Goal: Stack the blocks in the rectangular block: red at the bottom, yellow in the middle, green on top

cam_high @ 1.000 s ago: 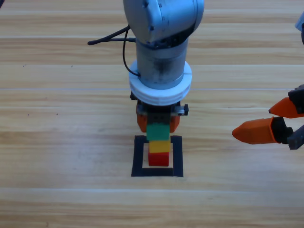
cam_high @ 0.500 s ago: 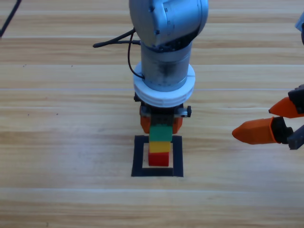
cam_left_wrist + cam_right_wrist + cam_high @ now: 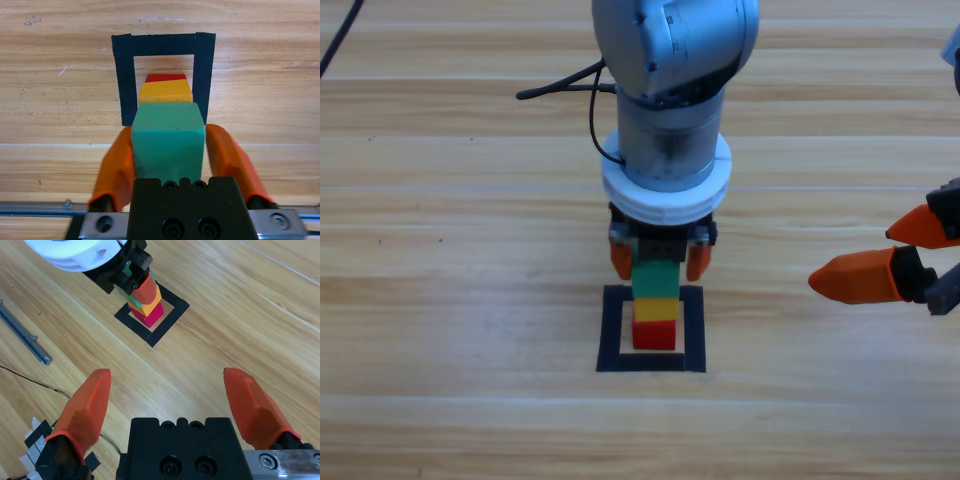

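The red cube (image 3: 654, 336) stands inside the black tape rectangle (image 3: 694, 330), the yellow cube (image 3: 656, 309) on it and the green cube (image 3: 656, 279) on top, a straight tower of three. My left gripper (image 3: 658, 266) comes straight down over the tower, open, an orange jaw on each side of the green cube. In the left wrist view the green cube (image 3: 167, 135) sits between the spread jaws of that gripper (image 3: 169, 134), with yellow (image 3: 165, 92) and red (image 3: 165, 77) below it inside the rectangle (image 3: 202, 75). My right gripper (image 3: 850, 257) waits open at the right edge.
A black cable (image 3: 560, 85) trails behind the left arm at the back. A thin metal rail (image 3: 30, 340) lies on the table away from the tower. Bare wood surrounds the rectangle (image 3: 172, 315) on all sides.
The left gripper's jaws have spread apart from the green cube, which stays on the yellow one. The right arm has not moved.
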You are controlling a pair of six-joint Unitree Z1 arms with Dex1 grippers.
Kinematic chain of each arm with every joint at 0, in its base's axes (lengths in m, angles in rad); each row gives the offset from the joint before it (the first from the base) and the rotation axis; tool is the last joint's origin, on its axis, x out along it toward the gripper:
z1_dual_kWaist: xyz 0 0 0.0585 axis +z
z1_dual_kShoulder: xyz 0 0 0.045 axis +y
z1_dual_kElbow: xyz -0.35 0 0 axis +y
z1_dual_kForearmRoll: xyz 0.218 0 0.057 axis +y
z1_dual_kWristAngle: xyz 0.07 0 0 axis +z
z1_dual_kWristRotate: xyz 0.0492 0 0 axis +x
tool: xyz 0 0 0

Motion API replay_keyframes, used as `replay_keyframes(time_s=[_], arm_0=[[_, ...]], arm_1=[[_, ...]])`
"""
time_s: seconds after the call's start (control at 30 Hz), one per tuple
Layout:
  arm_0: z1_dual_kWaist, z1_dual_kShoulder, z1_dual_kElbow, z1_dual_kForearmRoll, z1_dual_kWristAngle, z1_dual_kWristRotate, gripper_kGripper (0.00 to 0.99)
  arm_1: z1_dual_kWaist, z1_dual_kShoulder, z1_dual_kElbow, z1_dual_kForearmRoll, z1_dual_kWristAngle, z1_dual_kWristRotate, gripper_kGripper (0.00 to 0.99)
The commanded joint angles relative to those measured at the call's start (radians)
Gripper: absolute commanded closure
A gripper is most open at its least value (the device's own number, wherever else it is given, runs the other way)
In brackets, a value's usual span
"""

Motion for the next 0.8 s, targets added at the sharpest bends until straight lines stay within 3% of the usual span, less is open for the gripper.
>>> replay_keyframes(time_s=[0.03,0.27,0.37,0.47,0.57,0.67,0.8], arm_0=[[-0.026,0.042,0.003,0.003,0.005,-0.003,0.001],[-0.034,0.01,-0.008,0.005,0.021,-0.007,0.0],[-0.051,-0.095,-0.017,0.005,0.093,-0.01,0.0],[-0.113,-0.294,0.008,0.003,0.243,-0.006,0.0],[-0.166,-0.414,0.104,-0.006,0.338,-0.003,0.0],[-0.201,-0.513,0.258,-0.058,0.392,0.011,0.0],[-0.204,-0.737,0.687,-0.334,0.396,0.068,0.0]], arm_1=[[-0.029,0.035,0.019,-0.026,0.015,-0.011,0.0],[-0.029,0.036,0.017,-0.026,0.01,-0.017,0.0],[-0.029,0.039,0.017,-0.027,0.004,-0.021,0.0],[-0.029,0.052,0.016,-0.029,-0.005,-0.025,0.0],[-0.029,0.05,0.016,-0.029,-0.007,-0.027,0.0],[-0.029,0.048,0.016,-0.029,-0.007,-0.028,0.0],[-0.029,0.048,0.016,-0.029,-0.007,-0.028,0.0]])
